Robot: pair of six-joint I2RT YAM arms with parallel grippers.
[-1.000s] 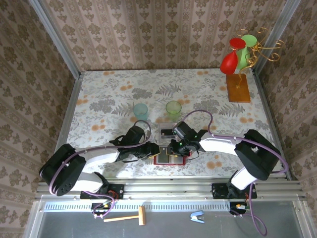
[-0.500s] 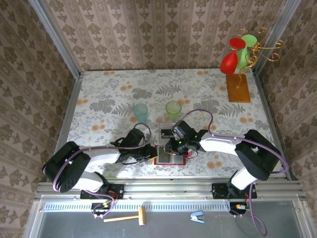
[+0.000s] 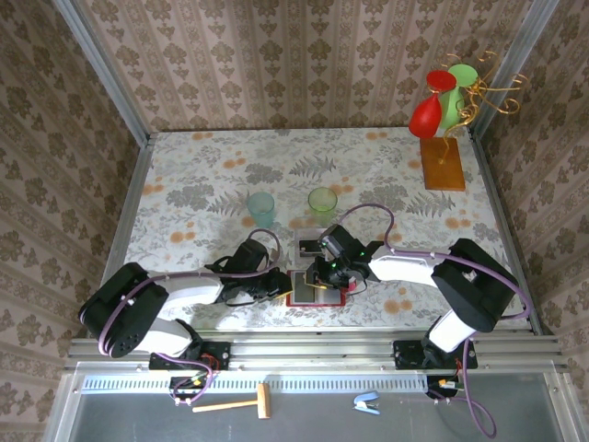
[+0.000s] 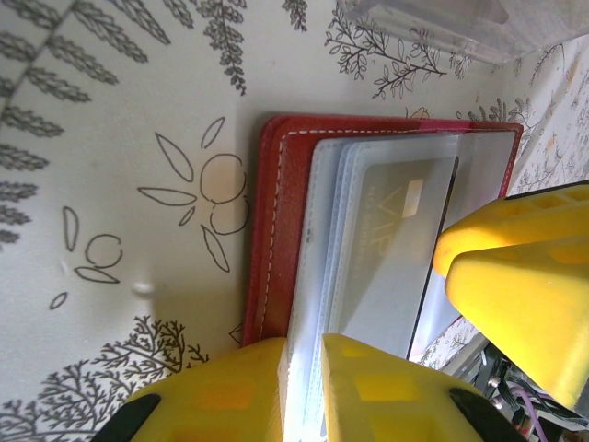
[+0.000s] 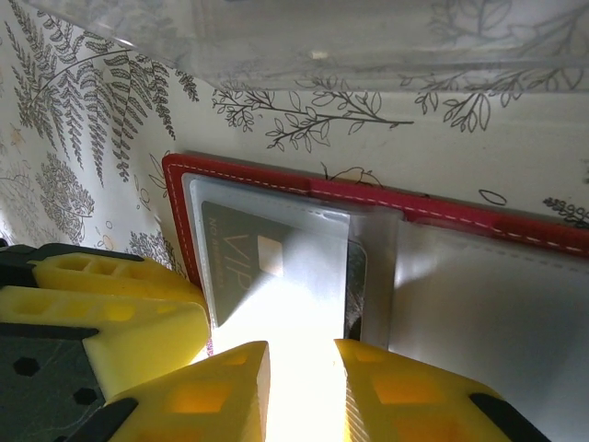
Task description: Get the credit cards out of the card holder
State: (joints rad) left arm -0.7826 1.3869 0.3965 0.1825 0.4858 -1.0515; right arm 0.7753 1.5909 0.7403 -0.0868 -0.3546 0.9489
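Card holder — within left claw

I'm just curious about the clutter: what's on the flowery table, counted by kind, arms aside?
cups: 2 (teal cup, green cup)
red card holder: 1
clear box: 1
ornament stand: 1
Total: 5

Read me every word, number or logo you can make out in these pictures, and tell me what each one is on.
"VIP": on the grey card inside a clear pocket of the red card holder, in the right wrist view.
In the left wrist view, the pale print on the grey card is too faint to read.
No other text, number or brand can be read.
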